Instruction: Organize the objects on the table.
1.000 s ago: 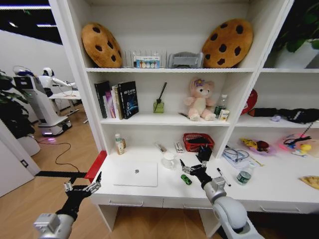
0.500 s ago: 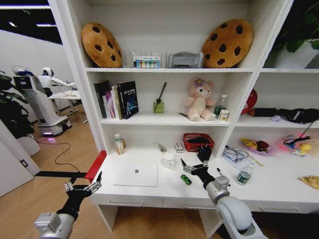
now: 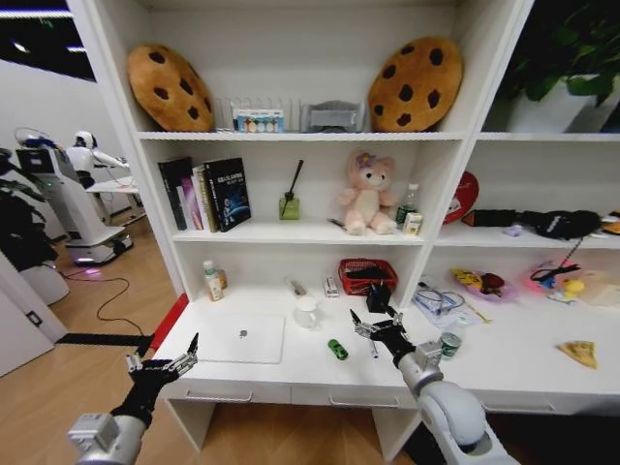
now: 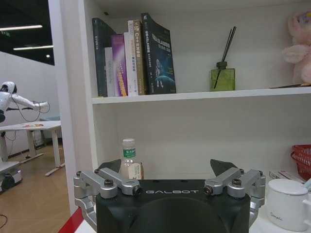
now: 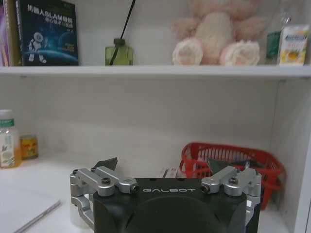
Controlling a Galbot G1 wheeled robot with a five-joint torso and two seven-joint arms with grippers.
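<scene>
The silver laptop (image 3: 242, 337) lies shut on the left part of the white table (image 3: 291, 373); one corner of the laptop (image 5: 24, 212) is in the right wrist view. A tiny green item (image 3: 336, 350) lies at mid-desk, with a white pen (image 3: 373, 347) just right of it. The green-labelled bottle (image 3: 449, 345) stands further right. My right gripper (image 3: 376, 325) (image 5: 163, 165) hovers open and empty over the pen, pointing at the red basket. My left gripper (image 3: 160, 361) (image 4: 169, 167) is open and empty, off the desk's front left corner.
A white mug (image 3: 307, 312) (image 4: 286, 204), a small bottle (image 3: 209, 280) (image 4: 130, 162), a black box (image 3: 378, 296) and the red mesh basket (image 3: 366, 275) (image 5: 228, 162) line the desk's back. A yellow wedge (image 3: 578, 354) lies far right. Shelves with books and a plush toy rise behind.
The whole head view has shifted left, so the camera moved. Against the desk, my right gripper now sits further right of the green item. The left arm holds still.
</scene>
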